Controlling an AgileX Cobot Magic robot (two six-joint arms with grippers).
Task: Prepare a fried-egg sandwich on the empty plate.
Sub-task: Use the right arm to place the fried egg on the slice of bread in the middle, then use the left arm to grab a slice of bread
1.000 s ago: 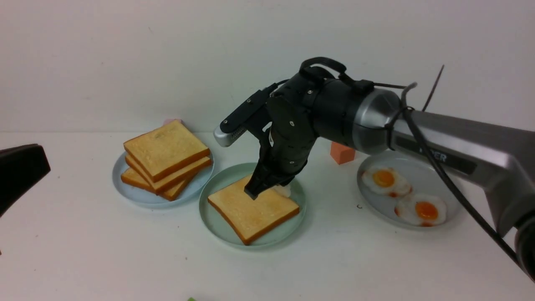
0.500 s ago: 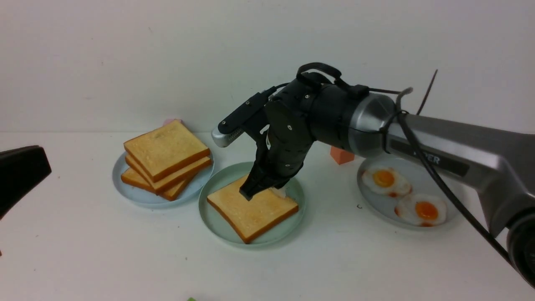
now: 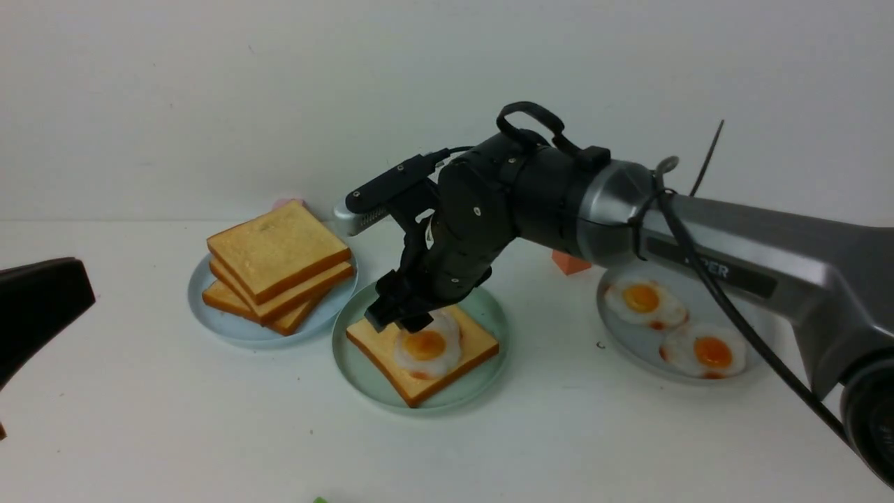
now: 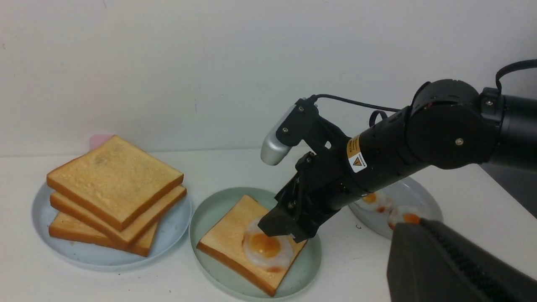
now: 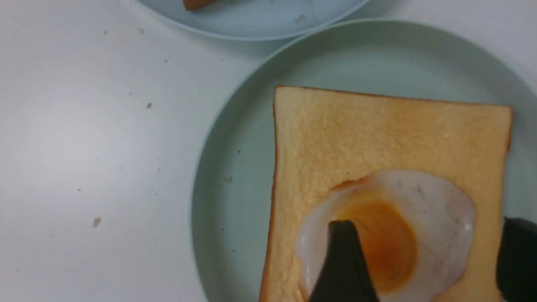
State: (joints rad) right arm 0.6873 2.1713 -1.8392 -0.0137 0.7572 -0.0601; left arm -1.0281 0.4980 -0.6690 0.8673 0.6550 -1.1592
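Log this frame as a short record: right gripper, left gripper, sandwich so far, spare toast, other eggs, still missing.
right gripper: open, over the plated egg
left gripper: shut, holding nothing
sandwich so far: egg lying yolk up on one toast slice, on the mint-green plate
spare toast: three slices stacked on the light blue plate
other eggs: two on the grey plate
still missing: top slice

Front and left wrist: facing wall, sharing plates; right wrist: close, looking down.
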